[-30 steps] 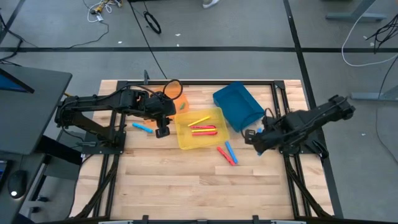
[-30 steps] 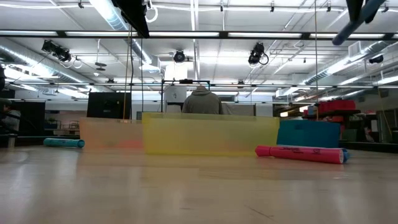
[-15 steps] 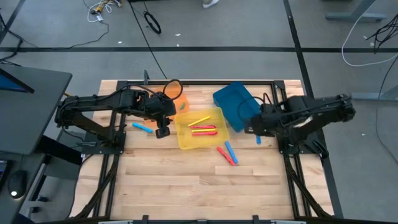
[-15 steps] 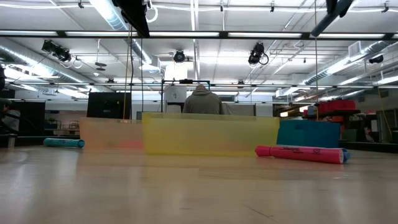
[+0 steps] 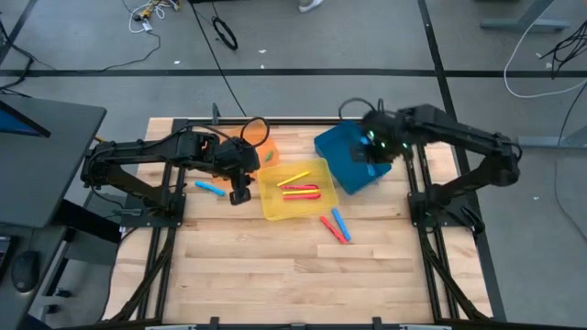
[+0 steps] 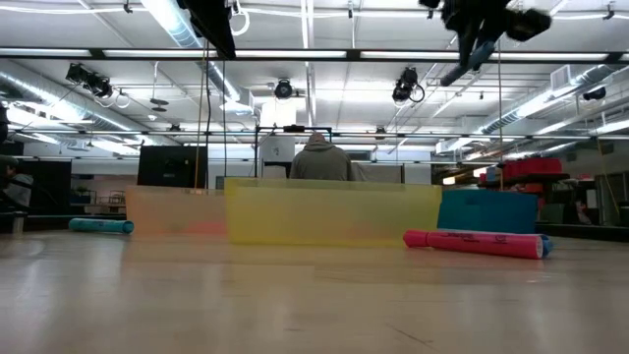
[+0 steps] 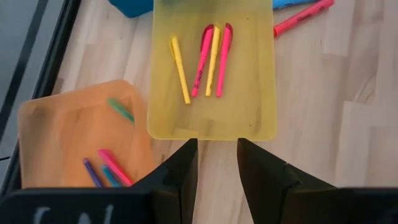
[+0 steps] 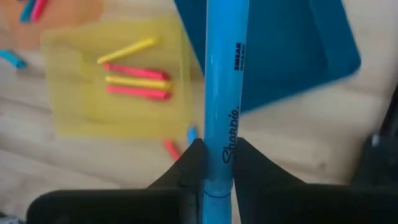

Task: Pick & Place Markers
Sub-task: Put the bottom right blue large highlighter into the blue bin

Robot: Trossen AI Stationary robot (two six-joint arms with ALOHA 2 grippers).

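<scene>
My right gripper (image 5: 371,148) hangs above the blue bin (image 5: 341,160), shut on a blue marker (image 8: 221,87); the low view shows that marker (image 6: 470,59) slanting down out of the gripper (image 6: 482,28). My left gripper (image 7: 216,168) stands open and empty above the table, beside the yellow bin's (image 5: 275,209) left end. Several yellow and pink markers (image 7: 208,59) lie flat in the yellow bin. The orange bin (image 7: 56,134) holds green, pink and purple markers. A loose blue marker (image 5: 210,187) lies on the table at the left, and a red and a blue one (image 5: 335,225) lie near the yellow bin. My right gripper pinches the blue marker's barrel (image 8: 221,155) at its printed lettering between the two fingers (image 8: 188,171). The fingers point steeply down from above. The marker runs along them and sticks far out past their tips. It is lifted clear, over the blue bin.
The three bins stand close together at the table's far middle. Bare wood spreads over the near half of the table (image 5: 293,284). A black frame rail (image 5: 312,120) runs along the far edge. A person (image 6: 317,157) sits in the room beyond.
My right gripper has swung from the table's right side, beside the loose red and blue markers, toward the far edge to above the blue bin, rising a little and rolling its wrist, with the blue marker still in its shut fingers. My left arm has kept still.
</scene>
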